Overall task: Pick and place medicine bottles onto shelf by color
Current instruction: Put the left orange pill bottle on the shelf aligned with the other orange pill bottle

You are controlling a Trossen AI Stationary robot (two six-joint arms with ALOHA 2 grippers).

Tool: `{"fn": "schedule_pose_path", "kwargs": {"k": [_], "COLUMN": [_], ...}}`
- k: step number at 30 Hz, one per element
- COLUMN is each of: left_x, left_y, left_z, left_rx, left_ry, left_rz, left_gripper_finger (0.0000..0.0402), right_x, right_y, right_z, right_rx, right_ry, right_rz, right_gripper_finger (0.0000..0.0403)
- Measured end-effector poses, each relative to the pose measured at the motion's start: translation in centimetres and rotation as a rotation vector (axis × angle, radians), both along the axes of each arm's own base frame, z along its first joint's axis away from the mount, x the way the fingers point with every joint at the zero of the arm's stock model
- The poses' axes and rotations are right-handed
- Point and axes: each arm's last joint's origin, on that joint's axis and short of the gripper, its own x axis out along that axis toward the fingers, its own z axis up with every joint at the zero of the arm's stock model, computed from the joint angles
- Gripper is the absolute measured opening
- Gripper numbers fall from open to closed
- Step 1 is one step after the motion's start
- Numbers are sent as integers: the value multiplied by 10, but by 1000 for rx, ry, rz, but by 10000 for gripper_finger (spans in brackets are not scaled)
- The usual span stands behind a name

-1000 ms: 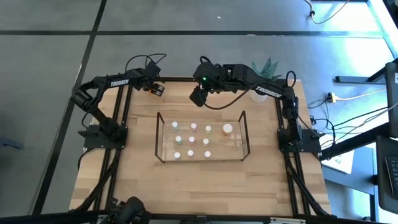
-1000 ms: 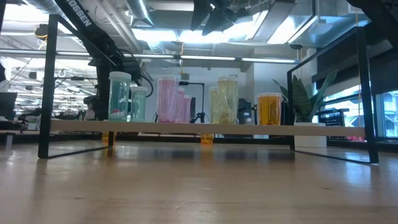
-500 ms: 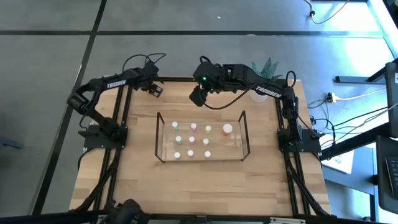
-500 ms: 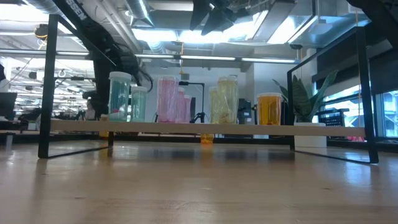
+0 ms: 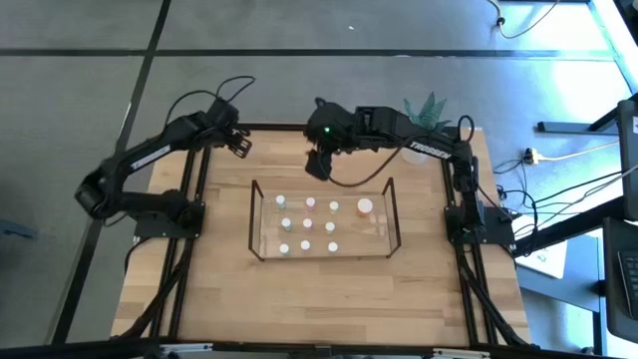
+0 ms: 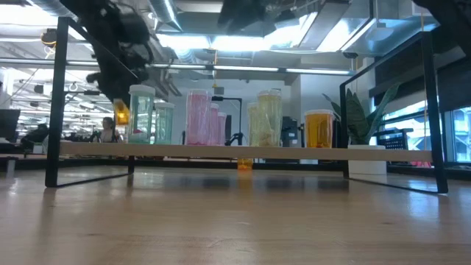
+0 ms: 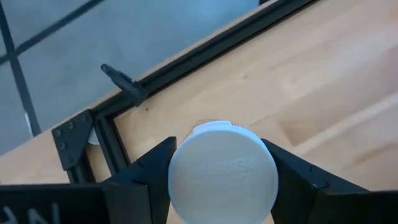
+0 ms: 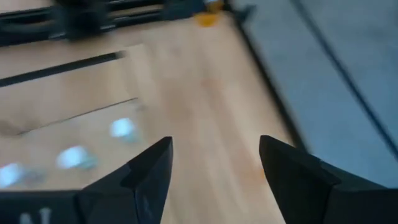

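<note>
My left gripper (image 5: 239, 145) hangs over the table's far left corner, shut on a medicine bottle with a white cap (image 7: 222, 177); its orange body (image 6: 121, 112) shows in the low view. The clear shelf (image 5: 261, 244) stands mid-table on black frame ends. On it stand several white-capped bottles in rows: greenish (image 6: 142, 114), pink (image 6: 196, 118), pale yellow (image 6: 268, 118) and orange (image 6: 319, 129). My right gripper (image 5: 319, 168) hovers open above the table just beyond the shelf's far edge, with nothing between its fingers (image 8: 149, 168). My left gripper pinches the bottle's white cap by its rim (image 7: 177, 180) between its two fingers, one on each side. The fingers slant down from the table's left side. The bottle hangs clear of the table, its orange body below the fingers.
Another small orange bottle (image 6: 244, 163) stands on the table behind the shelf. A potted plant (image 5: 419, 130) sits at the far right corner. Black frame rails (image 5: 194, 199) run along the table's sides. Bare wood (image 5: 319, 299) lies between the shelf and the near edge.
My left gripper has risen from near the table top with the orange bottle and drawn back toward the far left corner, tipping more steeply down; the bottle is now lifted clear. My right gripper has rolled a little about its own axis without moving off.
</note>
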Motion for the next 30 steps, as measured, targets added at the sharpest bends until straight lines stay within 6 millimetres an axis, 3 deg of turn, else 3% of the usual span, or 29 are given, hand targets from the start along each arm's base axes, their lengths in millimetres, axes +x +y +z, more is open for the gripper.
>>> {"fn": "schedule_pose_path", "kwargs": {"k": [4,10,20,30], "left_x": [-5,-11,-12,-27], "left_y": [-21,-47,-79,-110], "left_z": [16,33,43,35], "left_rx": [38,91,114,-48], "left_ry": [-51,-120,-152,-84], "left_rz": [-28,-95,-237,-212], "left_gripper_finger": [189,189,189,189], "right_x": [3,-4,-51,-99], "right_y": [15,37,78,112], "right_z": [-1,7,46,63], "right_rx": [68,103,83,-15], "right_ry": [0,2,-22,41], "right_rz": [163,272,359,190], "right_gripper_finger": [241,241,241,241]}}
